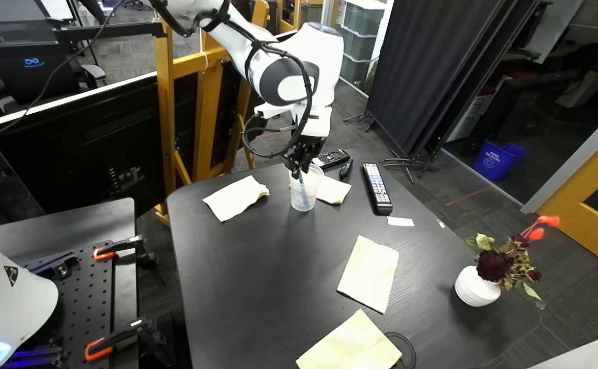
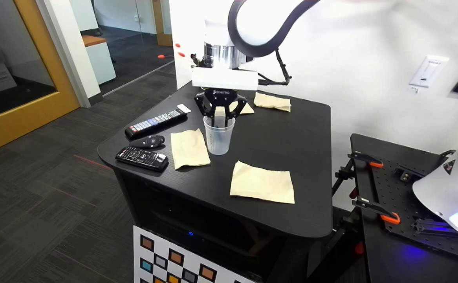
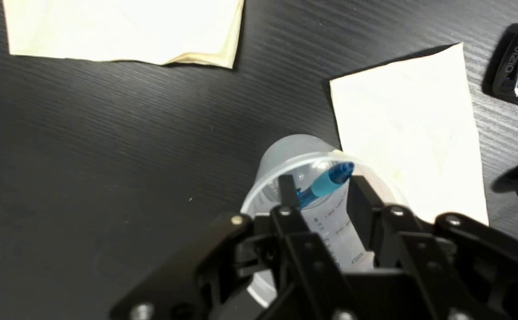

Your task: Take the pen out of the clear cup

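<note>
The clear cup (image 1: 304, 206) stands upright on the dark table; it also shows in an exterior view (image 2: 218, 144) and in the wrist view (image 3: 298, 144). The blue pen (image 3: 328, 183) leans inside the cup, its upper end near the rim; it shows through the cup wall in an exterior view (image 1: 303, 192). My gripper (image 3: 323, 189) is partly open, pointing down, with its fingertips inside the cup's mouth. The pen runs across the gap between the fingers. The left finger in the wrist view hides the pen's lower part. I cannot tell whether a finger touches it.
A folded yellow cloth (image 2: 189, 147) lies beside the cup, and another cloth (image 1: 236, 197) lies nearby. A black remote (image 1: 377, 188), a small dark remote (image 2: 147, 141) and a further remote (image 2: 142, 158) lie near the table edge. A white flower pot (image 1: 476, 287) stands farther off.
</note>
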`<state>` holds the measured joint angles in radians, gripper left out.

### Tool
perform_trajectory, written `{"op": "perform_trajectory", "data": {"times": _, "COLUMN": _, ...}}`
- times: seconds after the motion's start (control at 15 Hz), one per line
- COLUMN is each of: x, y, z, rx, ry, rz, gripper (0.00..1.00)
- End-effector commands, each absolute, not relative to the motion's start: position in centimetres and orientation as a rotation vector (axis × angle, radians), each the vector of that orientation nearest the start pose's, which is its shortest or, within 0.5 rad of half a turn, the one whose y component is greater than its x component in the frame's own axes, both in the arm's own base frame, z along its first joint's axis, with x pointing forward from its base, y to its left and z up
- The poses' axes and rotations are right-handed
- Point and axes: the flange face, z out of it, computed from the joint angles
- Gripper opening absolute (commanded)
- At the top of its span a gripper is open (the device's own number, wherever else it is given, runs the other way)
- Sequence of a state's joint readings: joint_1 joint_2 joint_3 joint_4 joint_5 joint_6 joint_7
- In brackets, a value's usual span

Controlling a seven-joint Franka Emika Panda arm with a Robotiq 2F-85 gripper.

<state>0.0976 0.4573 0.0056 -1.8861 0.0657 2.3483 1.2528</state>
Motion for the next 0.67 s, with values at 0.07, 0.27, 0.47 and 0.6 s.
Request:
{"op": "perform_trajectory", "data": {"times": 0.07, "x": 63.0, "y": 5.9, "z": 26.2, "rx": -2.544, "ry": 1.711, "rz": 0.066, "gripper": 0.13}}
{"op": "perform_trajectory", "data": {"times": 0.27, "x": 62.9, "y": 5.7, "z": 26.1, "rx": -2.535, "ry": 1.706, "rz": 0.081, "gripper": 0.00}}
{"op": "perform_trajectory", "data": {"times": 0.47, "x": 62.7, "y": 5.3, "z": 26.6, "rx": -2.524, "ry": 1.713, "rz": 0.065, "gripper": 0.03}}
{"op": "perform_trajectory", "data": {"times": 0.6, "x": 62.6, "y": 4.9, "z": 27.7, "rx": -2.507, "ry": 1.721, "rz": 0.031, "gripper": 0.03}}
